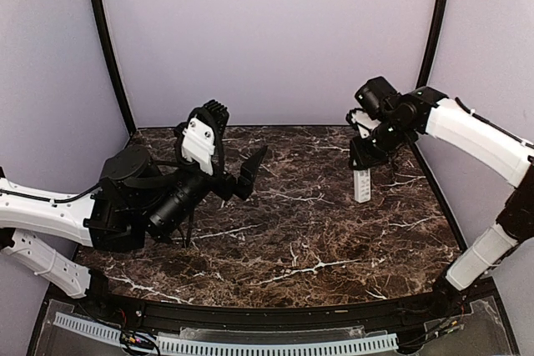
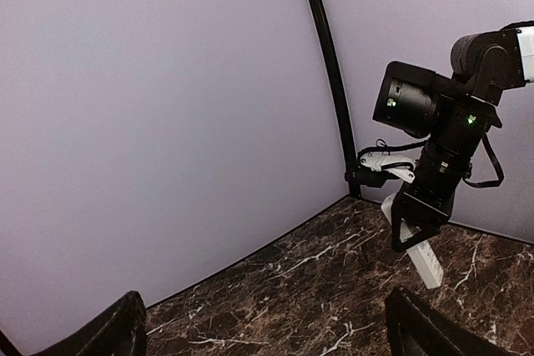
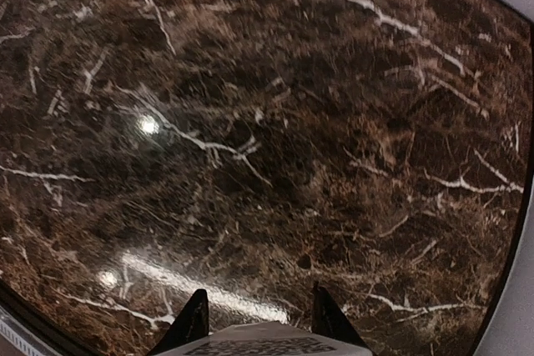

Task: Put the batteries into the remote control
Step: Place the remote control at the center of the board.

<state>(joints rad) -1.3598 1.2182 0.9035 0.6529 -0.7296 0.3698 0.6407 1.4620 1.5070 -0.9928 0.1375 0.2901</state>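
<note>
The remote control is a slim white bar hanging upright over the right rear of the marble table, its lower end close to the surface. My right gripper is shut on its upper part. In the right wrist view the remote control's labelled end sits between the two black fingers. My left gripper hovers open at the left, holding nothing. The left wrist view shows its fingers spread wide, with the remote control ahead in the right arm's grip. The batteries are out of view.
Plain lilac walls close in the table at the back and sides. Black corner posts stand at the rear left and right. A white slotted cable duct runs along the near edge.
</note>
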